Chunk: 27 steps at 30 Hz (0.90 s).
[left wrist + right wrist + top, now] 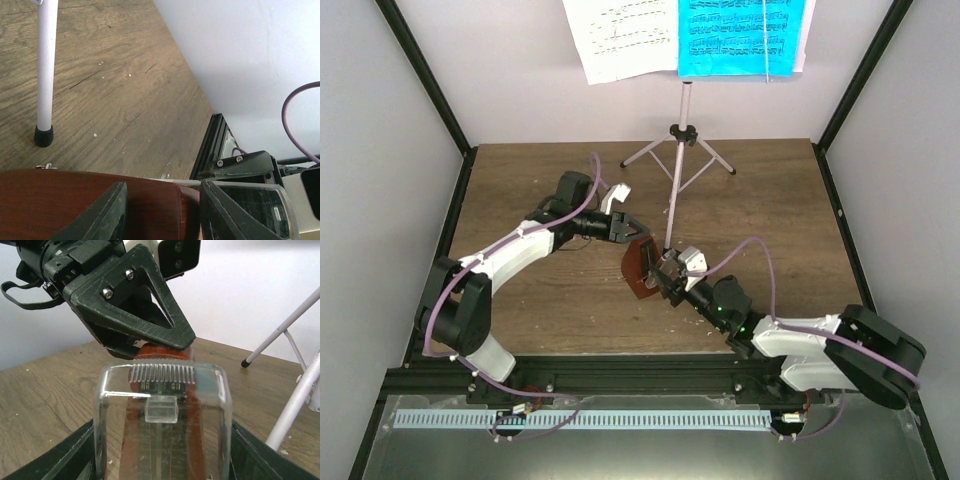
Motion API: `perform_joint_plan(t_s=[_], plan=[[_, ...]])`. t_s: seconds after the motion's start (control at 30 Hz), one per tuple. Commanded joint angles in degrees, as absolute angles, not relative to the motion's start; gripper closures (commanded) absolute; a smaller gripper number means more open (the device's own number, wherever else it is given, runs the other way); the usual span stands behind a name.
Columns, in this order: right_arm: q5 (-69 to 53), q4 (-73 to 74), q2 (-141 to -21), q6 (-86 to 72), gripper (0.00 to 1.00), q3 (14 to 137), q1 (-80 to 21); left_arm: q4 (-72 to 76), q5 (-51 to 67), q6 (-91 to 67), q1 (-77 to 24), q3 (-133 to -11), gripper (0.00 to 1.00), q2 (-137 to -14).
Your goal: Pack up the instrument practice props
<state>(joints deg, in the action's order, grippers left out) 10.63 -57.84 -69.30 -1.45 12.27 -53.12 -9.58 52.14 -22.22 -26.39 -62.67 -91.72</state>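
The brown metronome point(638, 270) is held tilted above the table's middle, between my two grippers. My left gripper point(628, 235) is shut on its wooden body point(60, 200), with one finger point(102, 212) lying over the wood and the other point(225, 210) against its end. From the other side, my right gripper point(665, 272) is shut on the metronome's clear cover point(162, 430), which is off the brown body point(165, 352). Behind them stands the pale pink music stand point(677, 140). It carries a white sheet point(620, 35) and a cyan sheet point(735, 35).
A stand leg with a black foot point(44, 136) touches the table close to the left gripper. Other stand legs point(295, 400) rise well behind the right gripper. Black frame posts point(425, 80) and white walls enclose the wooden table point(520, 190).
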Motion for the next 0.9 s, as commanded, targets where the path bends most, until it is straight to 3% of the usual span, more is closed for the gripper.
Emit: perform_joint_plan(t_s=[0.0, 0.5, 0.87], plan=[[12.46, -67.46, -73.15, 0.67, 0.46, 15.19, -54.22, -11.91, 50.67, -20.92, -26.19, -63.47, 0.60, -93.24], [15.67, -74.88, -87.05, -1.27, 0.46, 17.52, -54.93, -12.83, 50.97, -20.96, -26.19, -64.03, 0.62, -93.96], [17.98, -75.20, -91.04, -1.40, 0.46, 17.14, -54.91, -13.16, 50.87, -20.83, -26.19, -64.10, 0.62, -93.87]])
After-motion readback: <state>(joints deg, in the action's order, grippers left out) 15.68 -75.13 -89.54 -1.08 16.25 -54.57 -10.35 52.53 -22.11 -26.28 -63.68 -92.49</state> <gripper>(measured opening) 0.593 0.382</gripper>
